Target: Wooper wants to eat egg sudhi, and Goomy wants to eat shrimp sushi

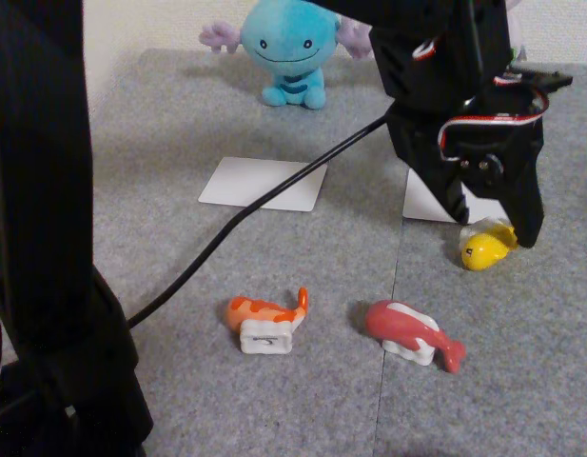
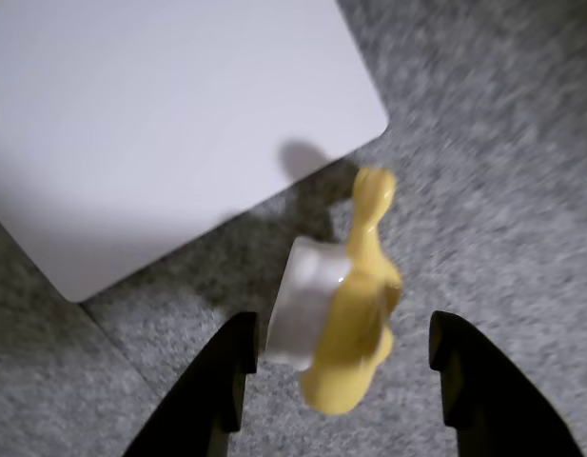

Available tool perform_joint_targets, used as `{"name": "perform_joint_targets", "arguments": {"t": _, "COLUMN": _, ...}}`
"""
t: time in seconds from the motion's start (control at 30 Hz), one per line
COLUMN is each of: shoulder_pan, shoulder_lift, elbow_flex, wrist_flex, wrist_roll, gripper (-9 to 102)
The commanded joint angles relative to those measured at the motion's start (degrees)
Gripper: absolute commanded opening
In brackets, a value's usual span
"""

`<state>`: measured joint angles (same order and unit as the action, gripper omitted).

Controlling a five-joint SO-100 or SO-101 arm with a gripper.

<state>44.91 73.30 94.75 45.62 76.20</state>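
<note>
Egg sudhi (image 2: 345,324) lies on the grey carpet between the jaws, which stand apart, nearer the left one in the wrist view, long axis seemingly pointing away toward the white card (image 2: 160,124).

The floor is covered with grey carpet tiles (image 1: 179,124) of short, rough pile. A seam (image 1: 392,324) between two tiles runs from the middle toward 6 o'clock in the fixed view. Behind the carpet, at 12 o'clock, stands a plain cream wall (image 1: 141,24), and it continues at 1 o'clock. The light is soft and even, from above, and it gives only weak shadows on the carpet.
</note>
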Motion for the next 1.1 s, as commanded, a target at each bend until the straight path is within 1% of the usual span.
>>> {"name": "perform_joint_targets", "arguments": {"t": 0.0, "shoulder_pan": 0.2, "shoulder_lift": 0.4, "elbow_flex": -1.8, "wrist_flex": 1.0, "wrist_roll": -0.2, "gripper": 22}}
{"name": "perform_joint_targets", "arguments": {"t": 0.43, "shoulder_pan": 0.4, "shoulder_lift": -1.5, "elbow_flex": -1.5, "wrist_flex": 2.5, "wrist_roll": 1.0, "gripper": 21}}
{"name": "perform_joint_targets", "arguments": {"t": 0.5, "shoulder_pan": 0.4, "shoulder_lift": -2.0, "elbow_flex": -2.1, "wrist_flex": 3.4, "wrist_roll": 2.6, "gripper": 21}}
{"name": "perform_joint_targets", "arguments": {"t": 1.07, "shoulder_pan": 1.2, "shoulder_lift": -1.7, "elbow_flex": -2.3, "wrist_flex": 1.2, "wrist_roll": 3.9, "gripper": 21}}
